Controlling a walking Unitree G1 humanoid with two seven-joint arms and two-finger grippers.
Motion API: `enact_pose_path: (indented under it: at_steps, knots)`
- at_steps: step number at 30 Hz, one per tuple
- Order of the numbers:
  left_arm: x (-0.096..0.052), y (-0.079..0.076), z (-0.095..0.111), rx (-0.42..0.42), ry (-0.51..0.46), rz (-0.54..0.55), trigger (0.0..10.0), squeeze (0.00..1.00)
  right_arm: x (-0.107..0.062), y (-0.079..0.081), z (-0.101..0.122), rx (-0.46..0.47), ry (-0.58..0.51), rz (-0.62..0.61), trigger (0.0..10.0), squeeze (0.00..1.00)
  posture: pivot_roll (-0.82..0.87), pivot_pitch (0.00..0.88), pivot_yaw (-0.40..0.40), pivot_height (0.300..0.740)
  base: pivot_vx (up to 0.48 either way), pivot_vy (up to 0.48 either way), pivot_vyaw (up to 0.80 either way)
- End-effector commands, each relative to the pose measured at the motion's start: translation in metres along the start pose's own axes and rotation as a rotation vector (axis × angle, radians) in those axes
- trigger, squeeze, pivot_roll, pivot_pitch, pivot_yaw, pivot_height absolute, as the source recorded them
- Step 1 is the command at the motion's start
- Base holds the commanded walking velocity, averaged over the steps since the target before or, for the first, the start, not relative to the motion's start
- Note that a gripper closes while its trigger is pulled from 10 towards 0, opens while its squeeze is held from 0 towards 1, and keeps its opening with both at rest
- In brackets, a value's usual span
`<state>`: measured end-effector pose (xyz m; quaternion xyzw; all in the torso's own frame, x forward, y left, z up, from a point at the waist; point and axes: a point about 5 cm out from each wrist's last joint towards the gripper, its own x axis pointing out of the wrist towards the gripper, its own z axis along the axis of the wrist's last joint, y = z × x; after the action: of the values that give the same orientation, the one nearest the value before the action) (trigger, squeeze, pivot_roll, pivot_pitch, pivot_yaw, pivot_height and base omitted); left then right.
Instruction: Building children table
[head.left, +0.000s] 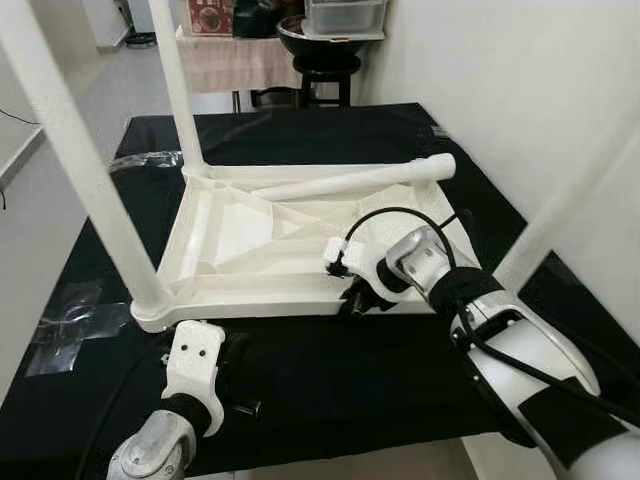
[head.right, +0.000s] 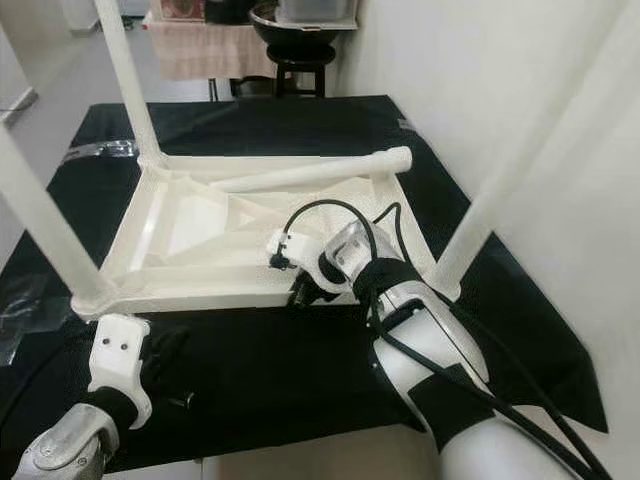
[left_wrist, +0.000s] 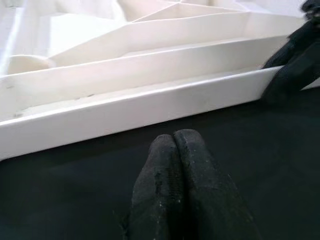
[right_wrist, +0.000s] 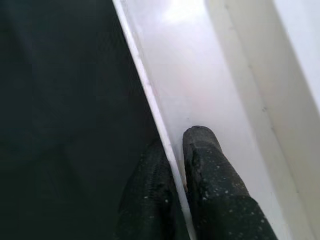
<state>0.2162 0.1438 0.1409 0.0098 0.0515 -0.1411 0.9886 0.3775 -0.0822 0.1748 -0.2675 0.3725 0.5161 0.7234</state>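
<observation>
The small white table (head.left: 270, 240) lies upside down in the middle of a black-covered surface (head.left: 330, 370), its ribbed underside facing up. Three legs stand upright from its corners: one at the far left (head.left: 180, 90), one at the near left (head.left: 80, 160) and one at the near right (head.right: 500, 190). A fourth leg (head.left: 350, 180) lies loose across the far side of the frame, resting on the ribs, so the far right corner is probably still without its leg.

It looks like moulded plastic: stiff, light for its bulk and smooth, so it would slide readily on the cloth and could slip from narrow fingers. The thin rim and the ribs give the best hold, since a pinch can close over an edge. The round legs are thicker and slicker, and pulling on a standing one would lever the frame. The loose leg is best taken near its middle so it stays level.

The right hand (right_wrist: 172, 160) is at the near rim, towards the right corner, and pinches that thin edge: one finger lies on the white inner side, the other on the dark cloth side, narrowly set. The left hand (left_wrist: 175, 150) is just above the cloth just short of the near rim, towards the left corner, its two fingers pressed together and holding nothing.

Beyond the surface stand a dark stool (head.left: 325, 70) and a small cloth-draped table (head.left: 235, 60).
</observation>
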Motion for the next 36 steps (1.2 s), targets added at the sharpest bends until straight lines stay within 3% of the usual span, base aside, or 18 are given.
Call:
enact_pose_path:
  at_steps: [1,2,5,8,10,11,15,16,17,18,19,20,28,31,32,34,35,36]
  knots:
    - [0.001,-0.001,-0.004,-0.006,0.016,0.001,10.0,0.0,0.009,0.013,0.02,0.082,-0.134,0.064,0.0,0.0,0.0,0.086,-0.068,0.74,0.0,0.0,0.0]
    - [0.002,-0.001,-0.004,-0.005,0.015,0.002,10.0,0.0,0.015,0.021,0.037,0.113,-0.205,0.062,0.0,0.0,0.0,0.081,-0.062,0.74,0.0,0.0,0.0]
    - [0.004,0.0,-0.004,-0.001,0.014,0.002,10.0,0.0,0.022,0.029,0.051,0.141,-0.257,0.04,0.0,0.0,0.0,0.08,-0.061,0.74,0.0,0.0,0.0]
    - [0.006,0.002,-0.003,0.007,0.012,0.005,10.0,0.0,0.035,0.038,0.071,0.154,-0.319,-0.078,0.0,0.0,0.01,0.071,-0.058,0.74,0.0,0.0,0.0]
    - [0.007,0.003,-0.003,0.014,0.012,0.008,10.0,0.0,0.046,0.045,0.093,0.187,-0.43,-0.25,0.0,0.0,0.02,0.061,-0.056,0.74,0.0,0.0,0.0]
    - [0.007,0.003,-0.003,0.014,0.012,0.008,10.0,0.0,0.046,0.045,0.093,0.187,-0.43,-0.25,0.0,0.0,0.02,0.061,-0.056,0.74,0.0,0.0,0.0]
    - [0.008,0.005,-0.004,0.023,0.013,0.01,10.0,0.0,0.05,0.053,0.118,0.228,-0.579,-0.457,0.5,0.0,0.03,0.055,-0.053,0.74,0.0,0.0,0.0]
    - [0.008,0.005,-0.004,0.026,0.014,0.011,10.0,0.0,0.05,0.056,0.123,0.22,-0.609,-0.492,10.0,0.0,0.03,0.05,-0.053,0.74,0.0,0.0,0.0]
    - [0.009,0.005,-0.004,0.029,0.014,0.011,10.0,0.0,0.051,0.06,0.128,0.213,-0.638,-0.507,10.0,0.14,0.04,0.048,-0.053,0.74,0.0,0.0,0.0]
    - [0.009,0.005,-0.004,0.031,0.014,0.011,10.0,0.0,0.053,0.064,0.131,0.221,-0.659,-0.495,10.0,0.66,0.04,0.048,-0.054,0.74,0.0,0.0,0.0]
    - [0.009,0.005,-0.004,0.031,0.014,0.011,10.0,0.0,0.053,0.064,0.131,0.221,-0.659,-0.495,10.0,0.66,0.04,0.048,-0.054,0.74,0.0,0.0,0.0]
    - [0.01,0.006,-0.004,0.036,0.013,0.012,10.0,0.0,0.054,0.074,0.139,0.241,-0.729,-0.417,10.0,1.0,0.03,0.051,-0.047,0.74,0.0,0.0,0.0]
    - [0.012,0.011,-0.003,0.055,0.003,0.027,10.0,0.0,0.04,0.077,0.145,0.303,-0.893,-0.313,10.0,1.0,0.01,0.049,-0.028,0.74,0.0,0.0,0.0]
    - [0.013,0.017,0.0,0.07,-0.012,0.064,10.0,0.0,0.029,0.082,0.144,0.267,-0.981,-0.23,10.0,1.0,0.0,0.047,-0.021,0.74,0.0,0.0,0.0]
    - [0.014,0.022,0.001,0.071,-0.018,0.093,10.0,0.0,0.022,0.087,0.143,0.241,-1.029,-0.193,10.0,0.65,0.0,0.045,-0.02,0.74,0.0,0.0,0.0]
    - [0.014,0.035,0.002,0.068,-0.025,0.182,10.0,0.0,0.008,0.098,0.136,0.232,-1.101,-0.037,10.0,0.65,0.0,0.043,-0.015,0.74,0.0,0.0,0.0]
    - [0.011,0.046,0.001,0.058,-0.02,0.251,10.0,0.0,-0.002,0.101,0.129,0.22,-1.136,0.009,10.0,0.0,-0.01,0.04,-0.009,0.74,0.0,0.0,0.0]
    - [0.009,0.053,0.0,0.05,-0.016,0.296,10.0,0.0,-0.008,0.103,0.123,0.21,-1.154,0.033,10.0,0.0,-0.01,0.04,-0.009,0.74,0.0,0.0,0.0]
